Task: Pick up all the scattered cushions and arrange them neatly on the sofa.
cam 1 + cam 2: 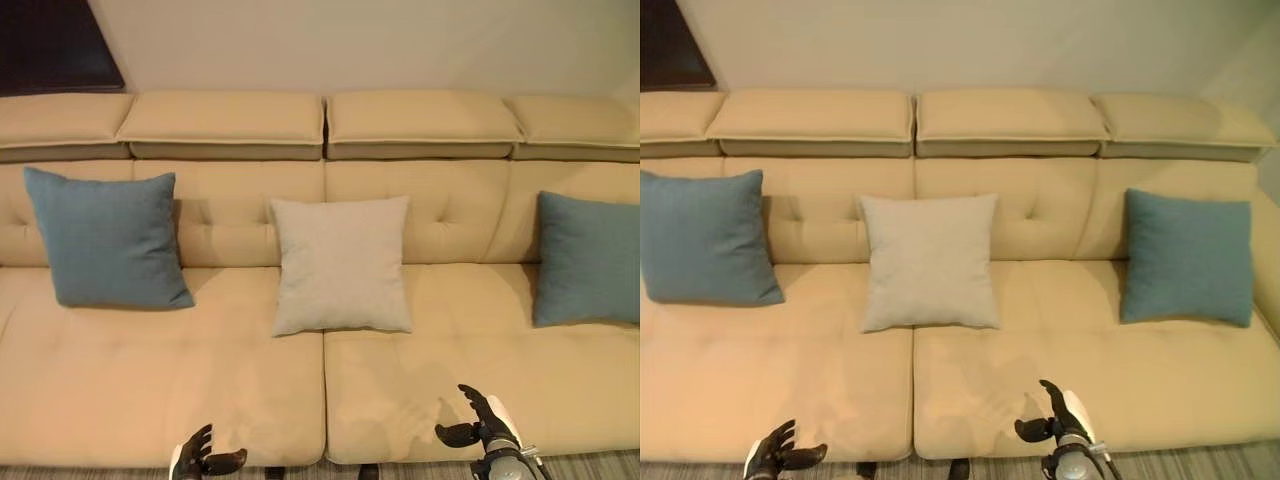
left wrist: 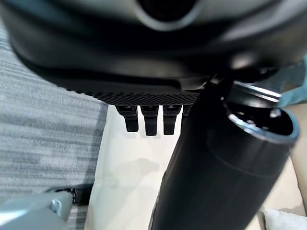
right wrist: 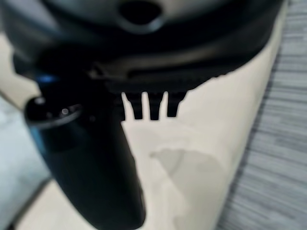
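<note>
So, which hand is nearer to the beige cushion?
Hard to call, the right perhaps. The beige cushion sits centrally; the left hand is low to its left, the right hand low to its right.

Right blue cushion edge-cropped

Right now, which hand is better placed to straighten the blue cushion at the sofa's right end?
Right hand: it hangs open nearer that right blue cushion; the left hand is far across.
</note>
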Robot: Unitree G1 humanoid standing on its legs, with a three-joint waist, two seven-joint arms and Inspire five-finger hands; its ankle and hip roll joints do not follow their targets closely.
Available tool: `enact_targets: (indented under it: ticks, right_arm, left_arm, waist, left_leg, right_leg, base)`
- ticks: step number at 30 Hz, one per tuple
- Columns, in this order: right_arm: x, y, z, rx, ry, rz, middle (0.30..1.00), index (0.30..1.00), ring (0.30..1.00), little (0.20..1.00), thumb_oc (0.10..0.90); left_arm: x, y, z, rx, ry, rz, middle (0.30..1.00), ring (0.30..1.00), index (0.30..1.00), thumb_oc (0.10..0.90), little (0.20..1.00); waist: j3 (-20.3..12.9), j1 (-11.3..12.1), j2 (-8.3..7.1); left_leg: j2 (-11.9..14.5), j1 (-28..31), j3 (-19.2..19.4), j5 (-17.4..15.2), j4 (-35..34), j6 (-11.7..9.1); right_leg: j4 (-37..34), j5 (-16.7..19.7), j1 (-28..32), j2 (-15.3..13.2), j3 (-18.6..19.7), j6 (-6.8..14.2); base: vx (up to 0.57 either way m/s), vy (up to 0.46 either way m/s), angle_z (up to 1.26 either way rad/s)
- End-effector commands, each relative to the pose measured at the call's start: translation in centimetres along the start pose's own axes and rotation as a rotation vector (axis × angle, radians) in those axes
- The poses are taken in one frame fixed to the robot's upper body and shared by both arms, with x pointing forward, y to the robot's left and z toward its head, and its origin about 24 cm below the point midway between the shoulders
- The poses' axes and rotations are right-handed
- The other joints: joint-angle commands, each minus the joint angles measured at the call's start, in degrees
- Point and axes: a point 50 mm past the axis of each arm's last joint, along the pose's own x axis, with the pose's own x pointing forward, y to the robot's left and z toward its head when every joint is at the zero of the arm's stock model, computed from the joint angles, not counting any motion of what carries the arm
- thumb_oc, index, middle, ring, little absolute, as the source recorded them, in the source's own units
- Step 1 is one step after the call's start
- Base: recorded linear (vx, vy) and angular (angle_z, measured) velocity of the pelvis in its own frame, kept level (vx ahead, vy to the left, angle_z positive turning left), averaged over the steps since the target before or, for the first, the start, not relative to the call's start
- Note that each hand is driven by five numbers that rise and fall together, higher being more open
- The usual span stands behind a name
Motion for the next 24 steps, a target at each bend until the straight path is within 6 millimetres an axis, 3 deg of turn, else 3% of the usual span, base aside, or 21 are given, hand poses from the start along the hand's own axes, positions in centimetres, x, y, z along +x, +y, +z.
enact_targets:
  ticks: [1,3,5,9,13,16,18,19,20,21,24]
  right_arm:
    - [1.5,-2.7,3.7,0.002,-0.139,-0.109,0.9,0.9,0.9,0.9,0.8]
    - [1.6,-2.5,3.4,0.011,-0.12,-0.109,0.9,0.9,0.9,0.9,0.8]
    - [1.7,-2.3,3.5,0.003,-0.113,-0.104,0.9,0.9,0.9,0.9,0.8]
    - [2.1,-1.7,4.2,-0.014,-0.112,-0.084,0.9,0.9,0.9,0.9,0.8]
    - [2.2,-0.1,4.8,-0.024,-0.106,-0.044,0.9,0.9,0.9,0.9,0.8]
    - [2.3,0.3,5.0,-0.033,-0.105,-0.024,0.9,0.9,0.9,0.9,0.8]
    - [2.1,0.9,4.6,-0.032,-0.089,-0.002,0.9,0.9,0.9,0.9,0.8]
    - [2.1,0.9,4.6,-0.032,-0.089,-0.002,0.9,0.9,0.9,0.9,0.8]
    - [2.0,1.3,4.1,-0.026,-0.066,0.013,0.9,0.9,0.9,0.9,0.8]
    - [2.0,1.5,4.0,-0.023,-0.057,0.02,0.9,0.9,0.9,0.9,0.8]
    - [1.8,1.9,3.6,-0.028,-0.038,0.034,0.9,0.9,0.9,0.9,0.8]
  left_arm:
    - [0.7,0.8,2.3,0.021,-0.1,0.015,0.9,0.9,0.9,0.8,0.9]
    - [0.7,0.3,2.4,0.033,-0.107,0.005,0.9,0.9,0.9,0.8,0.9]
    - [0.8,0.0,2.7,0.048,-0.116,-0.008,0.9,0.9,0.9,0.8,0.9]
    - [1.1,0.1,3.4,0.075,-0.136,-0.007,0.9,0.9,0.9,0.8,0.9]
    - [1.3,0.8,2.3,0.071,-0.075,0.036,0.9,0.9,0.9,0.8,0.9]
    - [1.3,1.3,2.0,0.08,-0.054,0.05,0.9,0.9,0.9,0.8,0.9]
    - [1.3,1.6,1.3,0.088,-0.018,0.055,0.9,0.9,0.9,0.8,0.9]
    - [1.3,1.7,1.3,0.088,-0.018,0.055,0.9,0.9,0.9,0.8,0.9]
    - [1.2,1.8,0.8,0.103,0.002,0.052,0.9,0.9,0.9,0.8,0.9]
    - [1.2,2.0,0.7,0.108,0.01,0.054,0.9,0.9,0.9,0.8,0.9]
    - [1.1,2.3,0.4,0.097,0.025,0.064,0.9,0.9,0.9,0.8,0.9]
  waist:
    - [1.3,-1.6,-3.38]
    - [1.2,-2.5,-2.37]
    - [1.0,-3.3,-1.99]
    - [1.9,-3.4,-2.47]
    - [2.7,-2.1,-3.12]
    - [3.5,-1.3,-2.99]
    - [3.4,-0.1,-2.25]
    - [3.3,-0.1,-2.29]
    - [2.4,0.7,-1.81]
    - [1.9,1.0,-1.69]
    - [0.2,3.1,-2.27]
  left_leg:
    - [-3.1,5.5,3.0,-17.5,14.9,4.4]
    - [-4.0,9.6,2.8,-19.2,11.3,5.3]
    - [-5.0,11.0,2.2,-18.8,6.9,6.1]
    - [-6.9,10.7,0.9,-17.7,4.0,7.2]
    - [-8.0,9.9,1.5,-16.7,2.4,8.8]
    - [-7.6,8.8,2.0,-16.0,3.0,9.5]
    - [-7.1,7.4,2.3,-14.2,2.6,10.4]
    - [-7.2,7.2,2.3,-14.0,2.6,10.4]
    - [-6.7,6.8,2.4,-13.1,1.5,10.6]
    - [-6.6,6.3,2.7,-12.4,1.2,10.7]
    - [-6.3,3.9,4.4,-11.3,1.1,10.1]
  right_leg:
    - [0.7,-5.2,0.7,-2.6,1.0,5.4]
    - [1.0,-3.8,-0.3,-2.4,1.3,5.9]
    - [2.2,-2.1,-2.7,-3.4,1.5,6.7]
    - [3.8,0.5,-6.2,-4.9,2.9,8.6]
    - [5.1,2.3,-9.1,-6.4,3.4,10.6]
    - [8.8,-0.1,-8.9,-5.9,4.8,10.2]
    - [16.7,-5.2,-7.1,-4.5,6.1,8.4]
    - [16.6,-5.1,-7.3,-4.5,6.1,8.3]
    - [20.4,-8.3,-5.4,-3.5,6.5,7.7]
    - [21.8,-9.1,-4.3,-3.2,6.6,7.7]
    - [19.3,-9.4,0.4,-3.6,5.0,7.9]
  base:
    - [-0.06,0.153,-0.16]
    - [-0.08,0.201,-0.09]
    - [-0.13,0.2,0.24]
    - [-0.15,0.152,0.15]
    - [-0.23,0.136,-0.19]
    - [-0.19,0.045,-0.27]
    - [-0.25,0.072,-0.14]
    - [-0.14,0.002,-0.31]
    - [-0.12,-0.032,-0.22]
    - [-0.12,-0.032,-0.12]
    - [-0.15,-0.141,0.03]
